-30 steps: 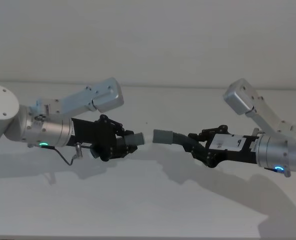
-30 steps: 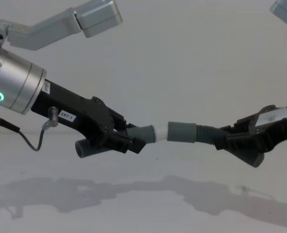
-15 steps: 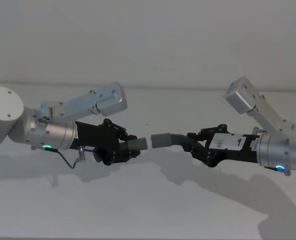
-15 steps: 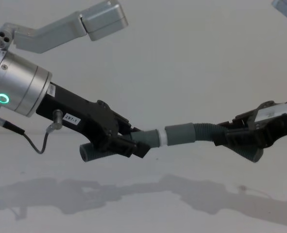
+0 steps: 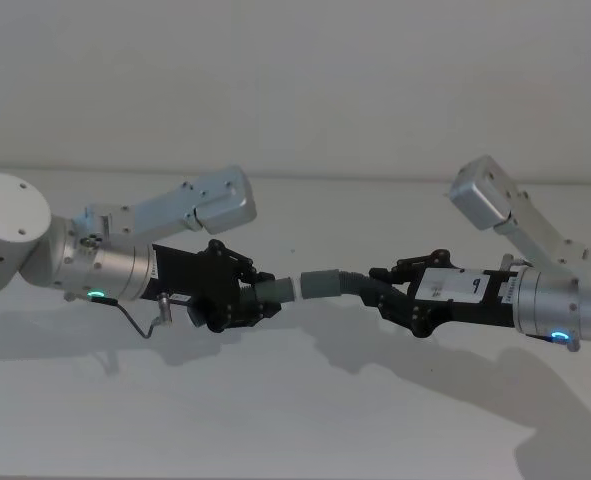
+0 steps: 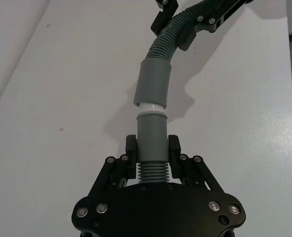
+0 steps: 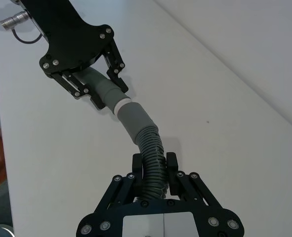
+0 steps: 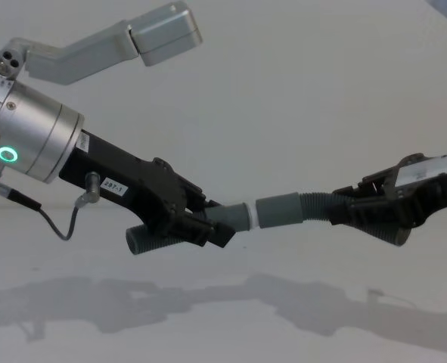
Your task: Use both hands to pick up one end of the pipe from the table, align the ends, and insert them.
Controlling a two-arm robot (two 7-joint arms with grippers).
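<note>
Pipe pieces number two, both held in the air above the desk (image 5: 295,420), well clear of its surface. The shorter piece (image 6: 151,136) sits clenched in the left tool (image 6: 152,148), gripped on its smooth neck just ahead of the ribbed stretch; the longer piece (image 7: 145,133) is clenched in the right tool (image 7: 154,170) on its corrugated section. The white-tipped end (image 6: 150,107) has begun to enter the grey collar (image 6: 153,81), with a band of white yet showing, so insertion looks partly done. Both pieces look light, thin-walled plastic: the smooth ends should be stiff, while the ribbed lengths probably flex and could buckle or kink sideways under a push. Holding on or close behind each smooth end, as now, seems the sound choice, since it keeps the bendy span short. Tools count two, one per piece.
</note>
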